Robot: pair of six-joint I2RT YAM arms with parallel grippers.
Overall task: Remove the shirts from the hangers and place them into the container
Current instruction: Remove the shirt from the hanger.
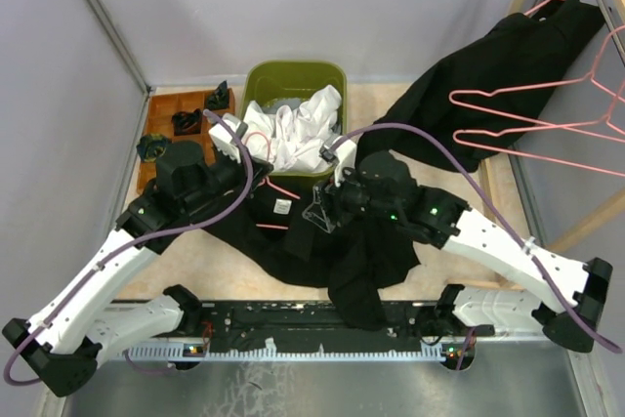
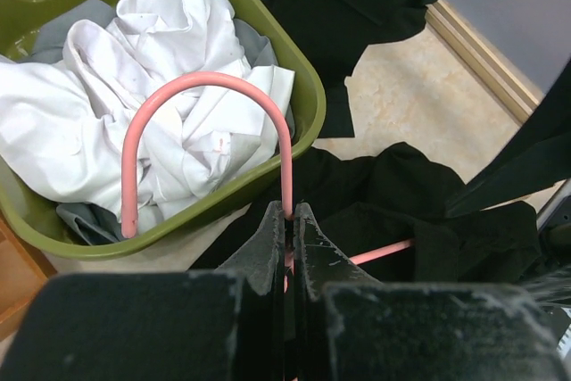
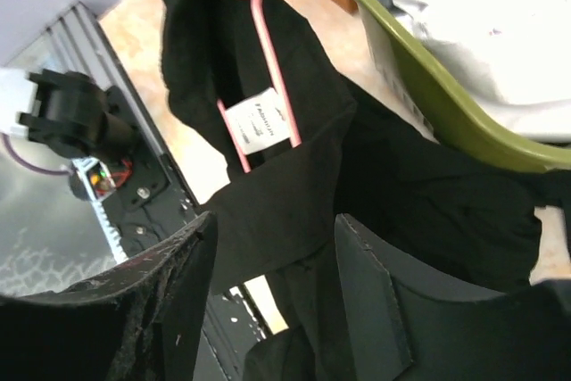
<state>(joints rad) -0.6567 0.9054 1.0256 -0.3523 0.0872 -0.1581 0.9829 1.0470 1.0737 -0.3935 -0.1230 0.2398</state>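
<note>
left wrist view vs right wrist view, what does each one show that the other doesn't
Only the left wrist view: the hook of the pink hanger. Only the right wrist view: the white neck label on the black shirt and the metal rail at the table's edge. Both: the left gripper, the green tub, the white shirt in it, the black shirt and hanger wire.

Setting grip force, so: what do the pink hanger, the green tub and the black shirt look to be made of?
Hanger: probably coated wire; a thin, smooth, evenly bent pink rod. Tub: moulded plastic, with a slight sheen and a thick rounded rim. Shirt: matte cloth that folds limply; the weave is unclear.
</note>
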